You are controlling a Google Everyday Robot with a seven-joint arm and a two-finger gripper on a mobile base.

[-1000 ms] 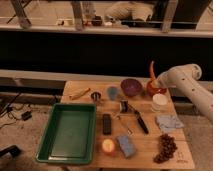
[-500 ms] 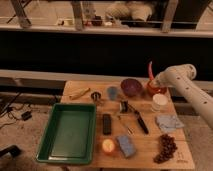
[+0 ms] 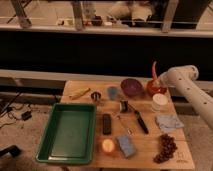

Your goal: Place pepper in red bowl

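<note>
Holding the pepper [image 3: 154,70] upright, tip upward, the jaws sit at the end of the white arm [image 3: 187,85] over the far edge of the bench [image 3: 150,142]. They appear closed on the pepper's lower end, since it stands clear of any support, though the contact itself is hard to make out. The red bowl [image 3: 155,89] lies directly below the jaws, with its rim just under the pepper's base. The purple bowl [image 3: 131,87] stands just beside the jaws on the side away from the arm, and the white container [image 3: 159,101] sits below and nearer the camera. Compared with the views from the preceding second, the arm has shifted only slightly, the pepper has remained upright over the red bowl, and no bench item has moved. Transport is therefore judged essentially complete. The remaining steps are lowering and release. Note that the pepper looks about as long as the bowl is wide, so dropped upright it may tip over the rim.
</note>
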